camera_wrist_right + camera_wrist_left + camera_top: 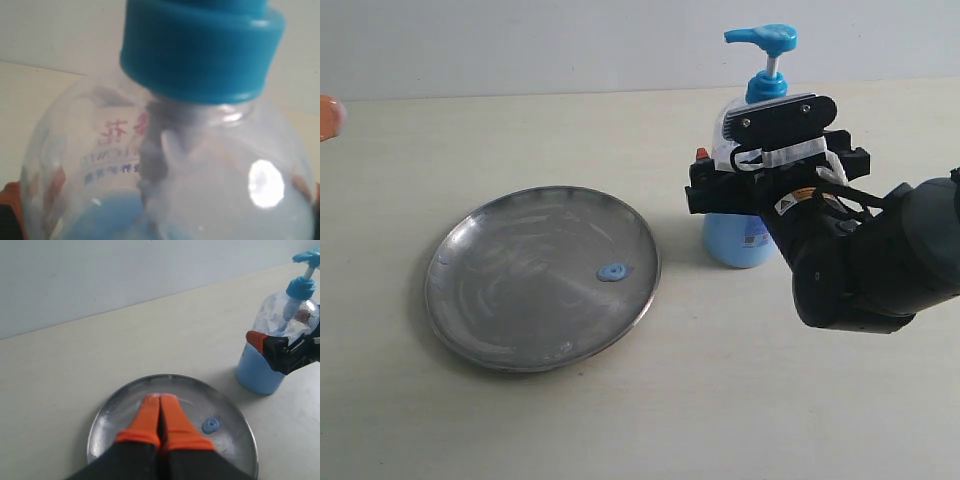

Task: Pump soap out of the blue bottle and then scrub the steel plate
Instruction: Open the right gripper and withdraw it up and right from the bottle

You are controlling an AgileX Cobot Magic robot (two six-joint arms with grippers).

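Right now the blue bottle [738,240] stands upright on the surface [770,400], just beside the steel plate [500,330], which lies flat on the left arm's side. A small blue scrubber sits on the plate near the rim closest to the bottle, and the pumping looks still to come. The right gripper [772,172] is around the bottle's shoulder, under the blue collar [200,45]. Its fingers [256,339] stand wide apart, one to each side and close to the clear wall, and I see no dent to say they squeeze it. The left gripper [160,400] is held up well to the left of the plate with its orange fingers pressed together and nothing between them.

The bottle seems about half full, so its weight sits low, but it is tall on a narrow base and would likely tip under a sideways push at the pump head [762,38]. Its wall looks like thin, smooth plastic that gives and could slip, so the shoulder is the sensible hold. The plate is stiff and hard, yet I would expect it to skate on this smooth surface when scrubbed, the more so with soap on it.
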